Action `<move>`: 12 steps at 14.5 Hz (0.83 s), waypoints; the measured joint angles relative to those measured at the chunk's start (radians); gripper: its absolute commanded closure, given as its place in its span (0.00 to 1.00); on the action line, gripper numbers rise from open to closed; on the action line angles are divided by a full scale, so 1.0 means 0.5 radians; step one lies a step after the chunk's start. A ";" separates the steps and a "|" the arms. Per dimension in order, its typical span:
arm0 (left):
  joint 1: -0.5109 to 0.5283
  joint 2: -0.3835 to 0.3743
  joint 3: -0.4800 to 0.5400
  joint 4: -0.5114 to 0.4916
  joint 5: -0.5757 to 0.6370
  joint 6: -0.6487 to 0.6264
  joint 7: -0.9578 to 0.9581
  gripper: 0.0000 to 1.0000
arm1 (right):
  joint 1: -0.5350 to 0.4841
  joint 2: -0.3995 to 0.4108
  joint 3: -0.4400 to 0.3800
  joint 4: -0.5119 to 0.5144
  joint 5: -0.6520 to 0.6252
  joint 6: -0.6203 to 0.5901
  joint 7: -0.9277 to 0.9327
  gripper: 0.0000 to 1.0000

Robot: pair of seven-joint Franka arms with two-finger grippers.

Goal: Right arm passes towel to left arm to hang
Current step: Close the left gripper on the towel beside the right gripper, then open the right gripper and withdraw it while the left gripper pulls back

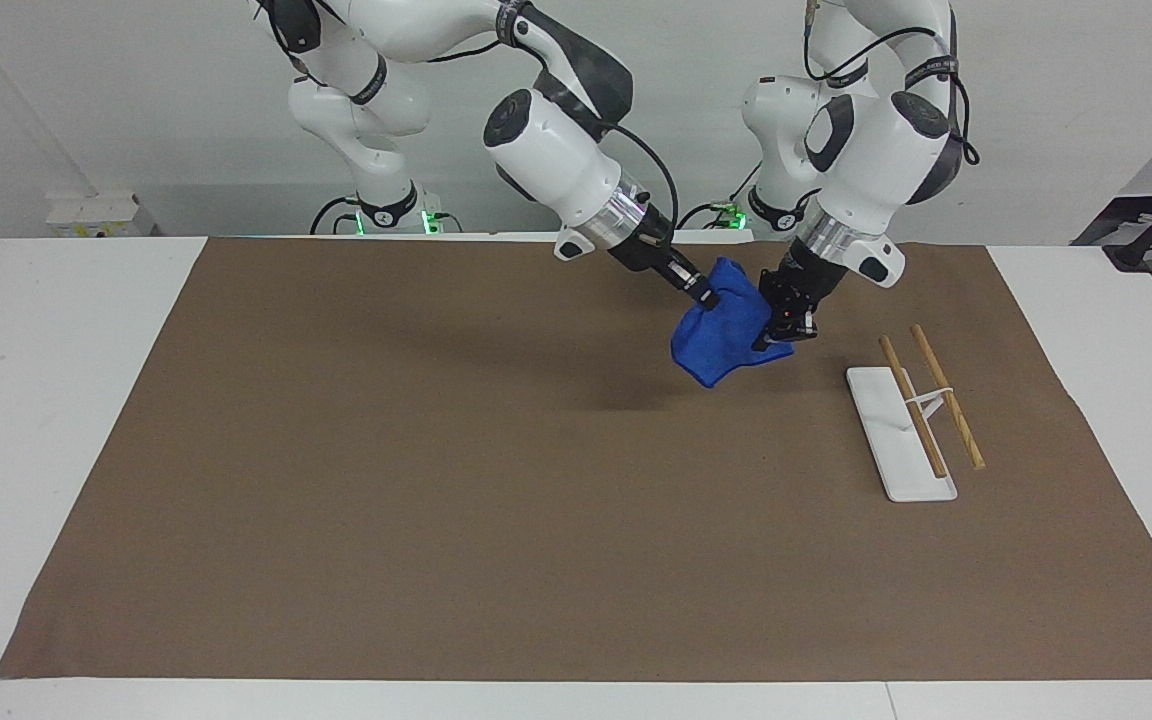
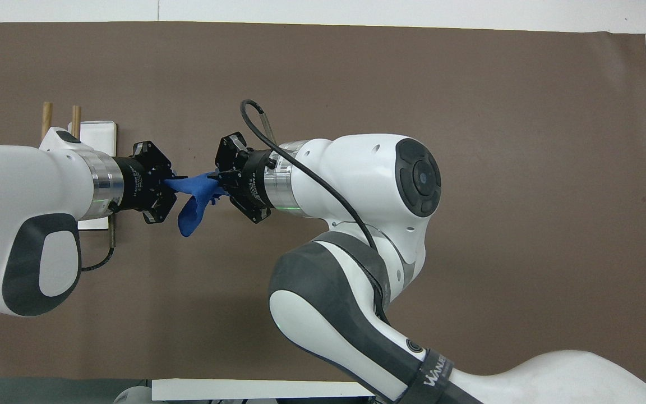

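A blue towel (image 1: 719, 332) hangs in the air over the brown mat between my two grippers; it also shows in the overhead view (image 2: 190, 206). My right gripper (image 1: 707, 296), on the arm with the thick cable loop, is shut on one upper corner of the towel (image 2: 217, 184). My left gripper (image 1: 776, 338) is shut on the towel's other corner (image 2: 170, 183). The towel's lower part droops free between them.
A white rack base (image 1: 896, 440) with two wooden rods (image 1: 946, 395) stands on the brown mat (image 1: 436, 480) toward the left arm's end of the table, beside the left gripper. In the overhead view the left arm covers most of the rack base (image 2: 101, 133).
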 measured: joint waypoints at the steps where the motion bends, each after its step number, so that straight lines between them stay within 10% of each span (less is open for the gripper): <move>1: 0.000 0.001 0.000 0.002 0.000 0.001 0.018 0.99 | 0.000 0.000 0.000 0.000 0.000 0.000 0.000 0.91; 2: 0.001 0.003 0.000 0.004 0.000 0.001 0.036 0.99 | 0.000 0.000 0.000 0.000 0.000 0.000 0.000 0.60; 3: 0.001 0.005 0.000 0.004 0.000 0.001 0.059 0.99 | 0.000 0.000 0.000 0.000 0.000 -0.001 0.000 0.01; 12: 0.085 0.037 0.002 0.053 0.000 0.063 0.344 0.99 | 0.004 -0.054 -0.227 -0.095 -0.013 -0.036 -0.854 0.01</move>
